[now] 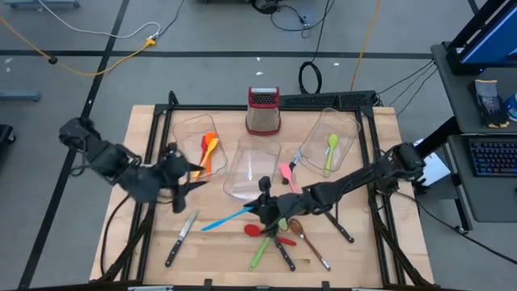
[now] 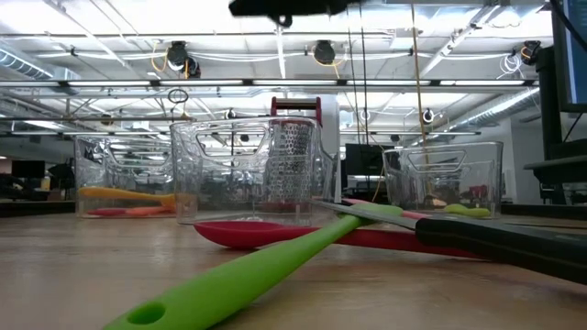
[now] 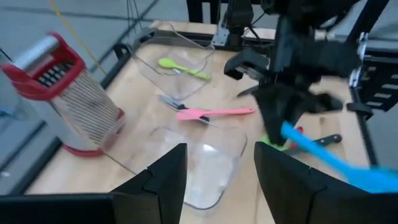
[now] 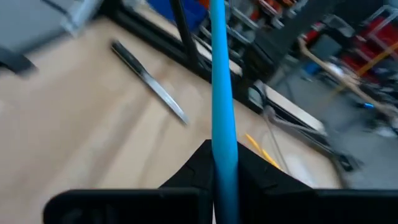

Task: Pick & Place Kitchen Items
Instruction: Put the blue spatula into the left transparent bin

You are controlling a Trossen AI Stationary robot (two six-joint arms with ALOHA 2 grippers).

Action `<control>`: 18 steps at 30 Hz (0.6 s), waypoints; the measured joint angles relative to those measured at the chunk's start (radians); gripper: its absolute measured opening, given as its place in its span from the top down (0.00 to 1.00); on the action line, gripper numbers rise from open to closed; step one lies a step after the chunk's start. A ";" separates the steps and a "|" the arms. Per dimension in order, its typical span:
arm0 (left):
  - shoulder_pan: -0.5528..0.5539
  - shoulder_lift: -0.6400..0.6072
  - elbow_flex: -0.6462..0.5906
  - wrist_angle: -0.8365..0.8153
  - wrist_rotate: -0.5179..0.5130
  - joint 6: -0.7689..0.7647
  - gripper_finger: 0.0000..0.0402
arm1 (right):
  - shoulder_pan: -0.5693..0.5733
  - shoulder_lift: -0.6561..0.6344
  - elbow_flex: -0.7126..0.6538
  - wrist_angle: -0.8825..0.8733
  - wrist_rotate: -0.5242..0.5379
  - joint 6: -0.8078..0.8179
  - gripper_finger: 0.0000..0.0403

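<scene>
My right gripper [image 1: 262,207] hangs over the table's middle front, shut on a long blue utensil [image 1: 226,218] that points toward the table's left. My left gripper [image 1: 184,175] stands open over the left side, beside the left clear bin [image 1: 187,133], with nothing between its fingers [image 3: 168,180]. That bin holds orange and yellow utensils [image 1: 209,150]. A green spoon [image 1: 331,152] lies in the right bin. On the wood lie a pink spatula [image 1: 287,175], a red spoon [image 1: 257,230], a green utensil [image 1: 262,252], a brown spoon [image 1: 305,237] and black-handled knives [image 1: 181,239]. My right gripper pinches the blue utensil between its two fingers at one end [image 4: 222,152]. The fingers come about level from the table's right and lie along it. The rest [image 4: 220,68] sticks straight out ahead of them. It appears lifted clear of the table.
A red-topped metal grater [image 1: 262,110] stands at the far middle. An empty clear bin [image 1: 252,167] sits between the other two. More knives [image 1: 284,252] lie crossed with the utensils at the front. A black frame [image 1: 174,109] runs round the table's edges.
</scene>
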 joint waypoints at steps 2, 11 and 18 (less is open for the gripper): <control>-0.054 0.000 0.000 -0.037 -0.056 -0.024 0.52 | -0.008 -0.034 -0.014 0.006 -0.059 0.035 0.95; -0.245 0.000 -0.179 0.178 -0.283 -0.039 0.52 | -0.064 -0.170 -0.167 0.391 -0.359 0.154 0.95; -0.256 0.004 -0.416 0.798 -0.331 0.311 0.52 | -0.118 -0.151 -0.254 0.721 -0.440 0.310 0.95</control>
